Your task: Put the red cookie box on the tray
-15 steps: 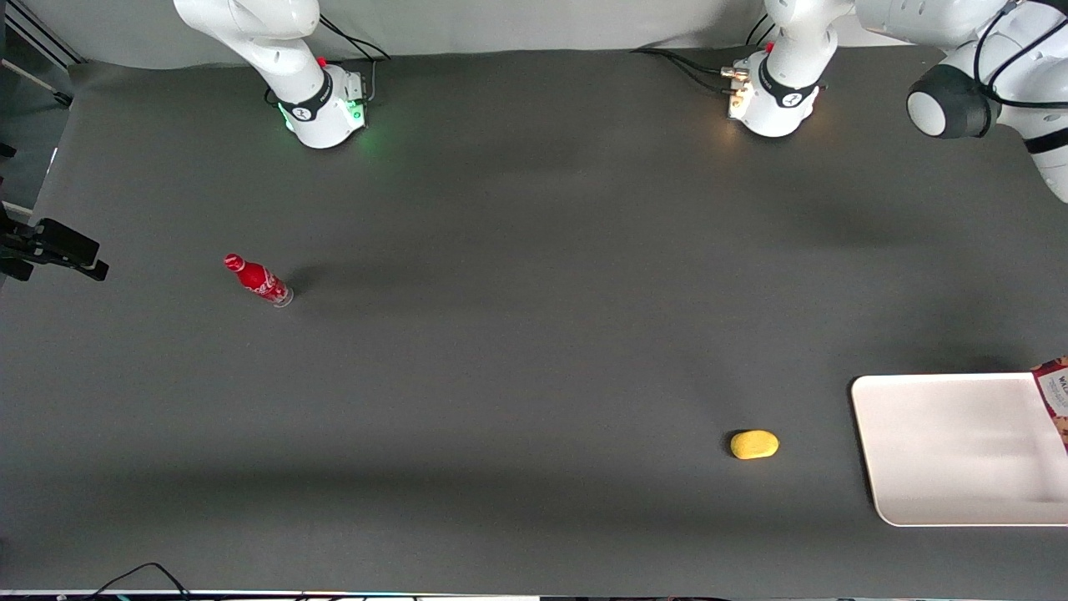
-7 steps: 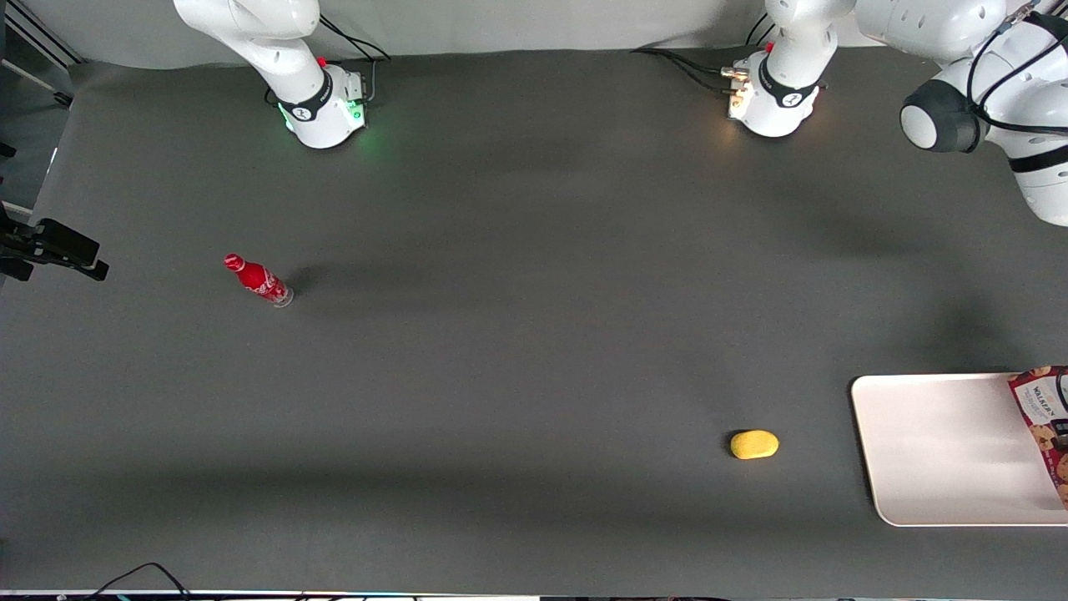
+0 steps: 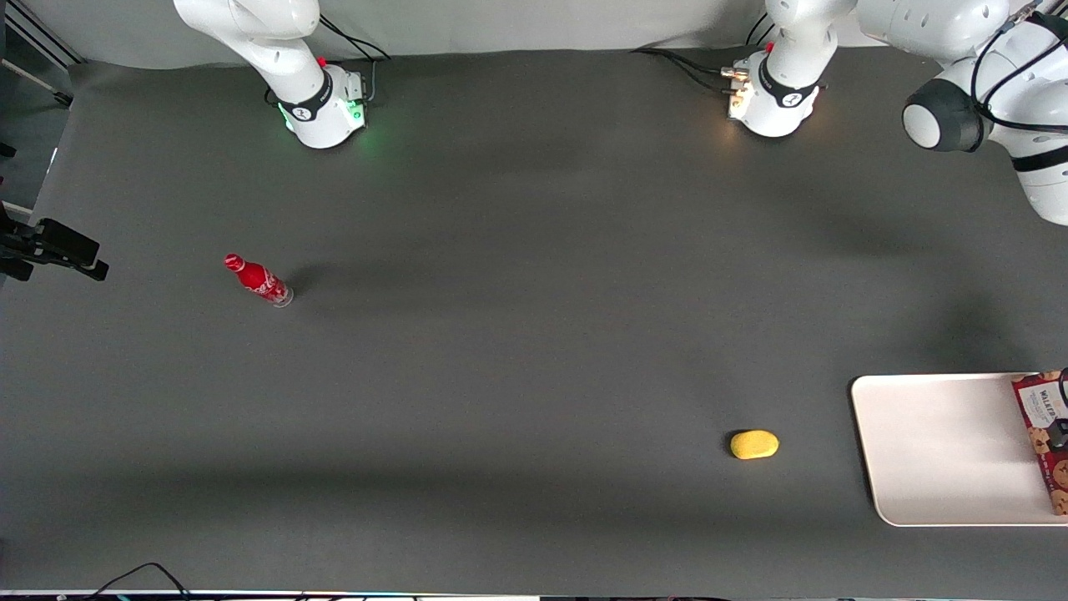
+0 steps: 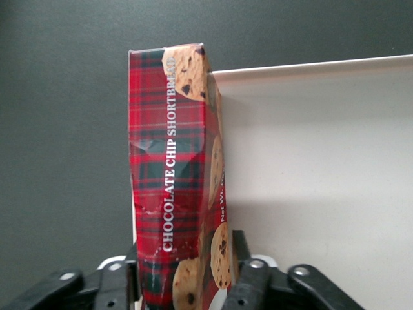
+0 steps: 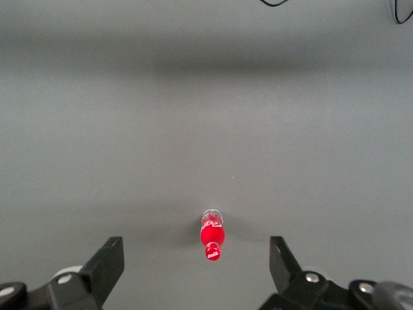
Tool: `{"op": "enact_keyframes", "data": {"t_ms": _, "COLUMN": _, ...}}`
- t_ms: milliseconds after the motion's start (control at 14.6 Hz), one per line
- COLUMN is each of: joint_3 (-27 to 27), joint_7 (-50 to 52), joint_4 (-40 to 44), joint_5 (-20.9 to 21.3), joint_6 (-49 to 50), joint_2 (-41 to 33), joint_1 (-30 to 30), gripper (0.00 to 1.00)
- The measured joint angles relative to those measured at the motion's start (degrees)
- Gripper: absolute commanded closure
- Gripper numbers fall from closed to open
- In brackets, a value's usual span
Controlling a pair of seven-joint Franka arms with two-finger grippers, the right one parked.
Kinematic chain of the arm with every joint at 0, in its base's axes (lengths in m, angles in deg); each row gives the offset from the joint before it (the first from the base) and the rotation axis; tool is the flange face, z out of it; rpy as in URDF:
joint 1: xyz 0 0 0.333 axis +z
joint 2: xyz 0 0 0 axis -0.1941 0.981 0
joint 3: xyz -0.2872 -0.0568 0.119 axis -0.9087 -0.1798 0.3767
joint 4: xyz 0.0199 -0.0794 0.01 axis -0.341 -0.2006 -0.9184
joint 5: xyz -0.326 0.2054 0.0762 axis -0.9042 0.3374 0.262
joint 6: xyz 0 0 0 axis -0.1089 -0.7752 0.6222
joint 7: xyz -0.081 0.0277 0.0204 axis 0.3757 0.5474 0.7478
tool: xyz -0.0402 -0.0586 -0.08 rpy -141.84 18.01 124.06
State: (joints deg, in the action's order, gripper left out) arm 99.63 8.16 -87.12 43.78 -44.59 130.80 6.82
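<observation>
The red cookie box [image 4: 171,161], tartan-patterned with cookie pictures and "Chocolate Chip Shortbread" lettering, is held on edge by my left gripper [image 4: 184,284], one finger pressed on each broad face. It hangs over the rim of the off-white tray [image 4: 322,161], at the tray's edge toward the working arm's end. In the front view only a strip of the box [image 3: 1045,434] shows at the picture's border, above the tray [image 3: 943,451]. I cannot tell whether the box touches the tray.
A yellow oval object [image 3: 754,444] lies on the dark table beside the tray, toward the parked arm's end. A small red bottle [image 3: 259,280] stands far off toward the parked arm's end. The working arm's elbow [image 3: 943,125] hangs above the table.
The box has come farther into the front view over the tray's edge and sits a little lower. The working arm's elbow has shifted slightly.
</observation>
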Motion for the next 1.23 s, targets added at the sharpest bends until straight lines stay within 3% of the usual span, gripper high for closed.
{"op": "enact_keyframes", "data": {"t_ms": 205, "joint_3": -0.1, "joint_7": 0.1, "joint_4": -0.2, "joint_5": -0.6, "joint_6": 2.3, "joint_2": -2.5, "joint_1": 0.3, "gripper": 0.00}}
{"op": "enact_keyframes", "data": {"t_ms": 479, "joint_3": -0.4, "joint_7": 3.5, "joint_4": -2.4, "joint_5": 0.4, "joint_6": 16.9, "joint_2": -13.4, "joint_1": -0.5, "gripper": 0.00}}
{"op": "enact_keyframes", "data": {"t_ms": 616, "joint_3": -0.6, "joint_7": 7.0, "joint_4": -6.0, "joint_5": 4.2, "joint_6": 21.4, "joint_2": -19.9, "joint_1": -1.7, "gripper": 0.00}}
{"op": "enact_keyframes", "data": {"t_ms": 890, "joint_3": -1.8, "joint_7": 15.9, "joint_4": -21.5, "joint_5": 10.0, "joint_6": 26.3, "joint_2": -37.3, "joint_1": -8.8, "gripper": 0.00}}
{"op": "enact_keyframes", "data": {"t_ms": 1233, "joint_3": -11.1, "joint_7": 24.3, "joint_4": -31.1, "joint_5": 15.8, "joint_6": 36.7, "joint_2": -52.6, "joint_1": -10.7, "gripper": 0.00}}
